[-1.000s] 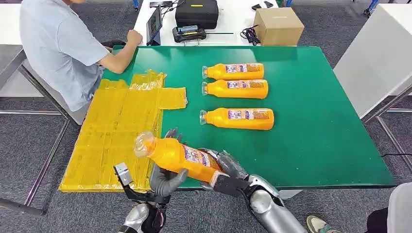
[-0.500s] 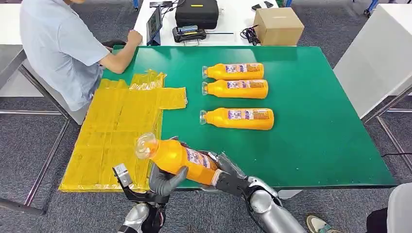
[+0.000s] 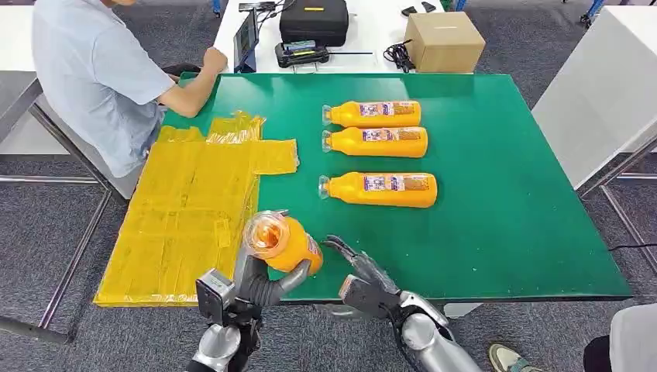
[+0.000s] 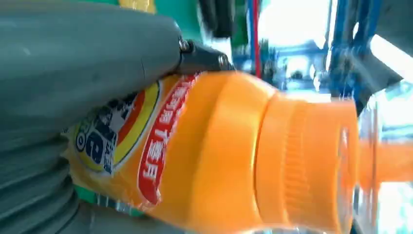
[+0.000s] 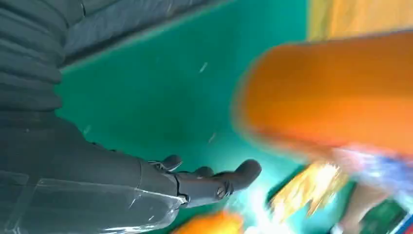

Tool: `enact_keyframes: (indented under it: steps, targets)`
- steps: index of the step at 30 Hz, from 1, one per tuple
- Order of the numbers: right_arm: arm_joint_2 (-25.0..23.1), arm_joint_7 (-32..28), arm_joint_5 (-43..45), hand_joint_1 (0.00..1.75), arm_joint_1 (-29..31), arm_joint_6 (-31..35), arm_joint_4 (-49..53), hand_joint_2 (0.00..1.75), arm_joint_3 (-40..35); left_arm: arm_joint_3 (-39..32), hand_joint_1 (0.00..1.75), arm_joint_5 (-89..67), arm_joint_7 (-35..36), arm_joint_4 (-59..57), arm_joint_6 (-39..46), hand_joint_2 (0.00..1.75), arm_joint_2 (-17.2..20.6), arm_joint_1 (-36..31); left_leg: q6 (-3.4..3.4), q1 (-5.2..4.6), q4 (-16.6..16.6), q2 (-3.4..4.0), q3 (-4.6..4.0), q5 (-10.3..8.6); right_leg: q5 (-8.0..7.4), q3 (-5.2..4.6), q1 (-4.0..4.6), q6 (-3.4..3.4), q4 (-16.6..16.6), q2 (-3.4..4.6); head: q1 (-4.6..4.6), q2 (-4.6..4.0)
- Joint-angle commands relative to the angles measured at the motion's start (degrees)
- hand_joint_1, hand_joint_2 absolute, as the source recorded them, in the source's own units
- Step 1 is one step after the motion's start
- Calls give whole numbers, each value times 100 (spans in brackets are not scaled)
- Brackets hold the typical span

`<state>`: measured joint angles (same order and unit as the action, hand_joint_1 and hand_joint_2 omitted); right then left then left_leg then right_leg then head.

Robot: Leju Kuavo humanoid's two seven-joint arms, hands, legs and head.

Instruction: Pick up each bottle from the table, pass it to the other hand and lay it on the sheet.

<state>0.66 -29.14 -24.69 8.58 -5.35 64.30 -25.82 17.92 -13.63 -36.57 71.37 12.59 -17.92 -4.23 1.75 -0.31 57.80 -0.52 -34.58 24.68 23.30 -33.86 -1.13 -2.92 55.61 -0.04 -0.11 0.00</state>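
My left hand (image 3: 259, 283) grips an orange bottle (image 3: 280, 242) above the table's near edge, its clear cap end tipped up towards the camera. Close up in the left wrist view, the same bottle (image 4: 229, 156) lies in that hand (image 4: 83, 73). My right hand (image 3: 362, 277) hovers just right of it with fingers spread and nothing in them. In the right wrist view the right hand (image 5: 195, 183) is apart from the blurred bottle (image 5: 331, 92). Three more orange bottles (image 3: 380, 189) (image 3: 376, 142) (image 3: 373, 114) lie on their sides on the green table (image 3: 496, 194). The yellow sheet (image 3: 186, 209) covers the table's left side.
A person in a light blue shirt (image 3: 93, 74) sits at the far left corner, forearm on the table. Behind the green table a white table holds a black case (image 3: 314, 19), a tablet (image 3: 246, 39) and a cardboard box (image 3: 444, 40). A white table (image 3: 604, 93) stands to the right.
The right hand let go of the bottle and opened, drawing back to the right. The left hand now holds it alone and has swung its cap end up towards the camera.
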Motion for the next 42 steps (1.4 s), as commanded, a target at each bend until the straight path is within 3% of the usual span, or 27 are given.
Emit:
enact_keyframes:
  steps: [1, 2, 5, 7, 10, 15, 24, 28, 39, 40, 41, 42]
  targets:
    - [-622, 411, -323, 0, -52, 620, 573, 175, 1456, -380, 175, -1462, 290, 1397, 846, 175, 122, 115, -13, 4, 8, 18, 9, 12, 8, 2, 5, 15, 10, 14, -2, 0]
    - [-622, 411, -323, 0, -52, 620, 573, 175, 1456, -380, 175, -1462, 290, 1397, 846, 175, 122, 115, -10, 5, 6, 11, 4, 7, 4, 0, 5, 11, 6, 8, 0, 0]
    - [-729, 395, -515, 0, -62, 726, 686, 175, 1728, -521, 175, -2963, 624, 1089, 1997, 175, 183, -153, -11, 6, 1, 10, 15, 7, 5, 12, 7, 14, 1, 6, 0, 0]
    - [-740, 379, -530, 0, -9, 629, 613, 175, 1808, -716, 175, -4984, 1589, 576, 2631, 175, 391, -466, -12, 5, -3, 6, 20, 4, 4, 16, 5, 15, -1, 2, 0, 0]
    - [-696, 261, -513, 0, 121, 545, 328, 175, 1813, -832, 175, -6292, 2591, -497, 2650, 175, 744, -1000, -11, 4, -9, 3, 26, -1, 2, 22, 5, 15, -5, 0, 0, 0]
    - [-669, 132, -429, 0, 133, 453, 224, 175, 1787, -828, 175, -6008, 2321, -1142, 2643, 175, 859, -1332, -10, 5, -9, 8, 27, -3, -3, 23, 6, 12, -8, 4, -2, 0]
    - [-599, 16, -252, 0, 117, 277, 397, 175, 1753, -812, 175, -6783, 3301, -2131, 1889, 175, 1076, -1898, -8, 4, -3, 4, 15, -6, -1, 13, 3, 7, 0, 1, 0, 0]
    - [-606, 0, -223, 0, 88, 237, 389, 175, 1752, -873, 175, -6844, 3264, -3025, 1707, 175, 1220, -2252, -13, 6, -4, -1, 23, -7, 0, 21, 6, 13, 0, -3, 2, 0]
    - [-584, -3, -211, 0, 63, 203, 309, 175, 1799, -958, 175, -6998, 3568, -3721, 1203, 175, 1254, -2470, -9, 7, -2, 6, 19, -4, 1, 16, 6, 8, 1, 2, 0, 0]
    - [-592, -14, -217, 0, 53, 202, 321, 175, 1802, -960, 171, -7008, 3591, -3751, 1143, 175, 1231, -2490, -13, 11, -1, 7, 31, 2, 6, 30, 10, 13, 1, 1, 0, 0]
    - [-602, -25, -229, 0, 50, 202, 324, 175, 1805, -978, 141, -7023, 3630, -3746, 1158, 175, 1218, -2491, -12, 9, -2, 5, 28, -1, 3, 27, 8, 11, 0, 1, 2, 0]
    - [-602, -25, -229, 0, 50, 202, 324, 175, 1805, -978, 141, -7023, 3630, -3746, 1158, 175, 1218, -2491, -11, 8, -1, 6, 25, -2, 1, 24, 7, 11, 1, 3, 0, 0]
